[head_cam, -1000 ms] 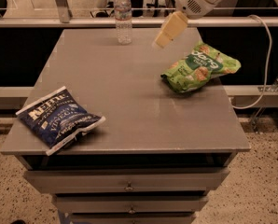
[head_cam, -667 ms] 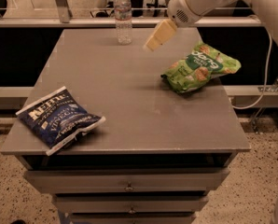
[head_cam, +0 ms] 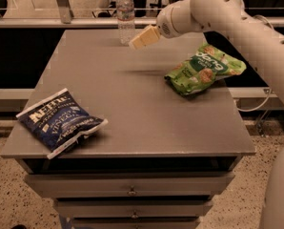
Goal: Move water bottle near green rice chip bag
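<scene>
A: At top centre of frame, hand (head_cam: 142, 38) hangs just beside water bottle (head_cam: 125, 14); apart or together, cannot tell.
B: So, reach step. Next: grip bottle, carry twd green rice chip bag (head_cam: 204, 68), desk (head_cam: 132, 123) right side.

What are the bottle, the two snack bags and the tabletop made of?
The water bottle: clear thin plastic, see-through body. The green rice chip bag and the blue chip bag: crinkled printed film, probably plastic, slightly glossy. The table: matte grey top, maybe laminate or painted metal; unclear. The gripper, cream-coloured, hovers beside the bottle, to its right in the picture.
</scene>
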`<state>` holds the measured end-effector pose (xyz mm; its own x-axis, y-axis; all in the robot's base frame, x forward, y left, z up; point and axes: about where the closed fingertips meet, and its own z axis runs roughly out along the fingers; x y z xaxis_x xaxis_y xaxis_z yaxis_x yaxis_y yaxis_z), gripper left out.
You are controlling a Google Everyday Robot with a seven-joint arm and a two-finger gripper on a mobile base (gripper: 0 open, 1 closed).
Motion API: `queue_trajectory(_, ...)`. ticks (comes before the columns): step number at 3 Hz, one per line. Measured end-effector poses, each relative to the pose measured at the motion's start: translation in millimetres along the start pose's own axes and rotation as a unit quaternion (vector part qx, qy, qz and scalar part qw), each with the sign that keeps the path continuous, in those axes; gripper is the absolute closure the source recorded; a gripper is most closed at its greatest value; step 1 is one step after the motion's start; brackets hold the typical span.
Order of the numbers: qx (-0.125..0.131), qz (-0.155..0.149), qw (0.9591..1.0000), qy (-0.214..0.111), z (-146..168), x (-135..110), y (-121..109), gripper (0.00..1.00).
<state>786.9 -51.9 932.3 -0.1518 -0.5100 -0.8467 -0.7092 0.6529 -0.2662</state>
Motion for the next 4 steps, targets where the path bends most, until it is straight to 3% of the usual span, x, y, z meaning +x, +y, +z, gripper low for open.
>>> queue_trajectory(1, 0.035, 0.025, 0.9963, -0.075, 43.6, -25.6, -20.5, 0.00)
queue_trajectory(2, 0.042, 0.048, 0.9908, -0.120, 91.4, -47.3, -31.5, 0.00)
queue_trajectory(3, 0.039, 0.064, 0.9878, -0.136, 122.1, -57.0, -33.7, 0.00)
queue_trajectory(4, 0.012, 0.086, 0.9877, -0.130, 138.9, -65.6, -26.5, 0.25)
